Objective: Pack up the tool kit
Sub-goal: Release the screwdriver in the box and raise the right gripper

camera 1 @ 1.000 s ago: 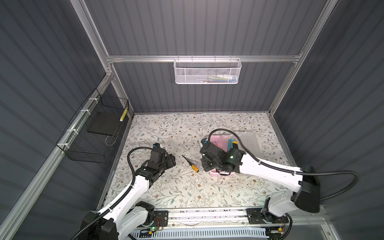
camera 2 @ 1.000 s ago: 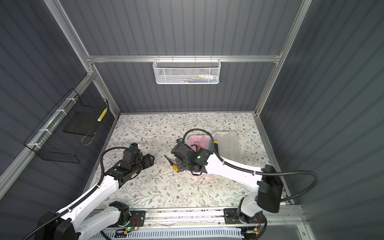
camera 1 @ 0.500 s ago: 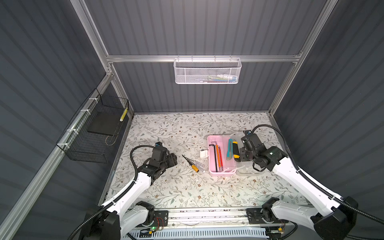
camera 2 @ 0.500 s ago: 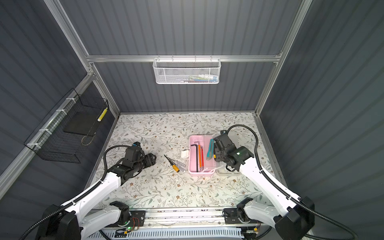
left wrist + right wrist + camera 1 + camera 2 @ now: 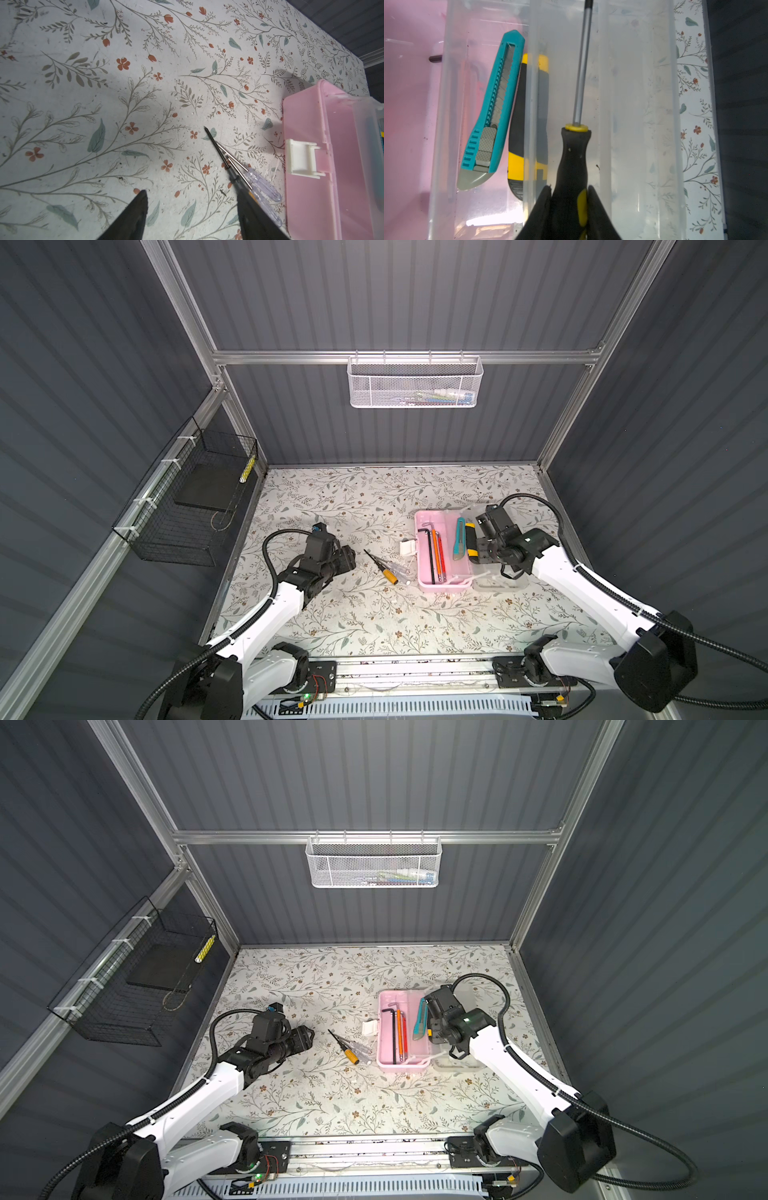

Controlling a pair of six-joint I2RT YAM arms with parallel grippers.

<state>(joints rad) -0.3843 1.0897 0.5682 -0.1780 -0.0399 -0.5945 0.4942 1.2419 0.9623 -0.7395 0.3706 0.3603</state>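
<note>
The tool kit's pink box (image 5: 451, 572) (image 5: 386, 1052) lies open on the floral table, its frosted lid (image 5: 633, 124) folded out to the right. Inside are hex keys (image 5: 434, 551), a teal knife (image 5: 492, 108) and a yellow-black knife (image 5: 517, 166). My right gripper (image 5: 569, 188) (image 5: 484, 549) is shut on a black-and-yellow screwdriver (image 5: 574, 153), held over the lid. My left gripper (image 5: 191, 195) (image 5: 349, 562) hangs open just left of several small screwdrivers (image 5: 386, 568) (image 5: 259, 185) lying beside the box's white latch (image 5: 299, 160).
A white mesh basket (image 5: 413, 383) hangs on the back wall. A black wire basket (image 5: 195, 506) hangs on the left wall. Aluminium frame posts stand at the table's back corners.
My right arm has swung from over the box's left side to over the lid on its right. The left arm has barely moved.
</note>
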